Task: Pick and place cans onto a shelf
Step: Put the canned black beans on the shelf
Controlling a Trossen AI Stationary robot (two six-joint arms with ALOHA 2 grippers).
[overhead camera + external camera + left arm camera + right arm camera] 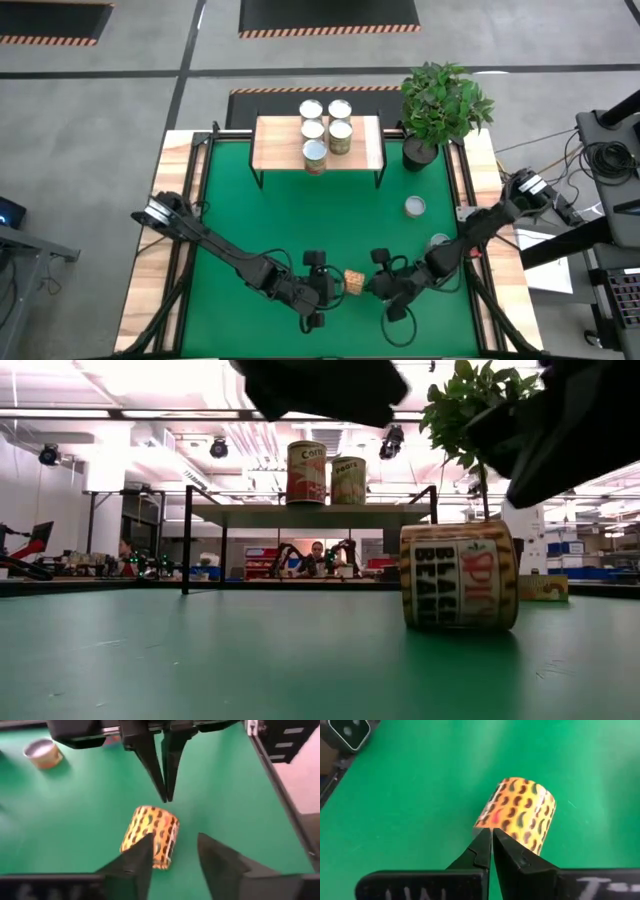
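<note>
A can with an orange, bean-patterned label (353, 282) lies on its curved side on the green mat near the table's near edge; it also shows in the low view (460, 575). My left gripper (175, 840) is open at the can's left, one finger in front of its label. My right gripper (491, 832) is shut at the can's right, its tips at the can's flat end. The shelf (270, 140) stands at the far edge on black legs, with several cans (315, 155) upright on its wood top. My left gripper's one finger (137, 862) overlaps the lying can's curved side (150, 832); I cannot tell whether it touches. My right gripper's shut fingertips (485, 842) come at a slant from the table's right at the can's flat end; I cannot tell whether they touch.
Two more cans (415, 207) (438, 243) stand on the mat at the right; one shows in the left wrist view (42, 752). A potted plant (440, 105) stands beside the shelf's right end. Light wood borders (170, 230) flank the mat.
</note>
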